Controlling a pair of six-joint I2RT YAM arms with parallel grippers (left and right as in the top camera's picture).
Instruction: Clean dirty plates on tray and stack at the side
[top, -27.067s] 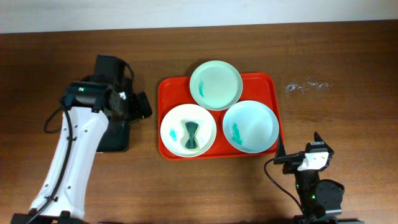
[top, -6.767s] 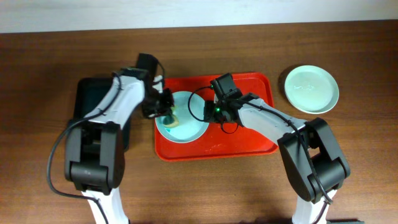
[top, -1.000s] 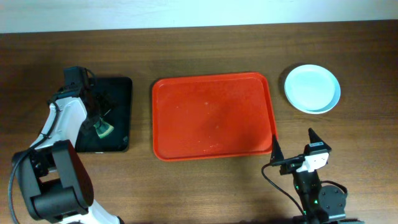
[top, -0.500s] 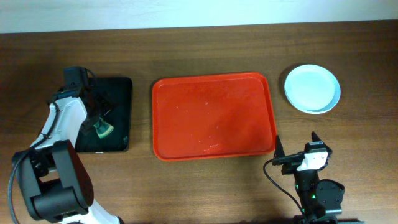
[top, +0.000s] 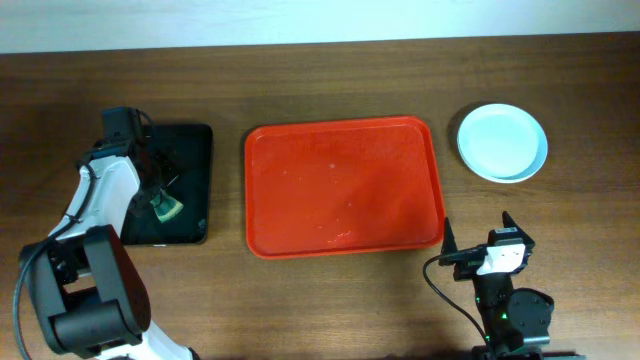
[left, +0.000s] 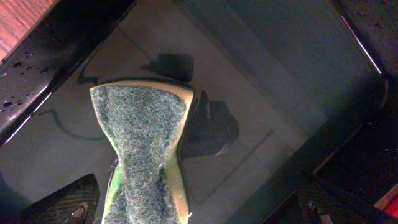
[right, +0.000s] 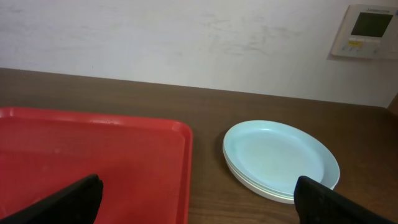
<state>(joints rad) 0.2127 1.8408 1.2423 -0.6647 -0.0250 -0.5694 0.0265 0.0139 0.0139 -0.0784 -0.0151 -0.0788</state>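
The plates (top: 502, 142) are stacked on the table to the right of the red tray (top: 345, 185), which holds nothing. The right wrist view shows the stack (right: 280, 158) beside the tray's corner (right: 93, 149). No smears show on the top plate. My left gripper (top: 153, 190) is open over the black tray, its fingers wide apart (left: 193, 210). A green scouring sponge (top: 166, 207) lies between them on the tray floor (left: 143, 149). My right gripper (top: 477, 243) is open and empty near the front edge, facing the tray and plates (right: 199, 205).
The narrow black tray (top: 195, 150) stands left of the red tray; its wet dark floor fills the left wrist view (left: 280, 81). A wall with a white control panel (right: 368, 31) rises behind the table.
Over the earlier frames the three plates left the red tray and now sit stacked at the right. In the last second the right arm settled slightly; the left arm has not moved.
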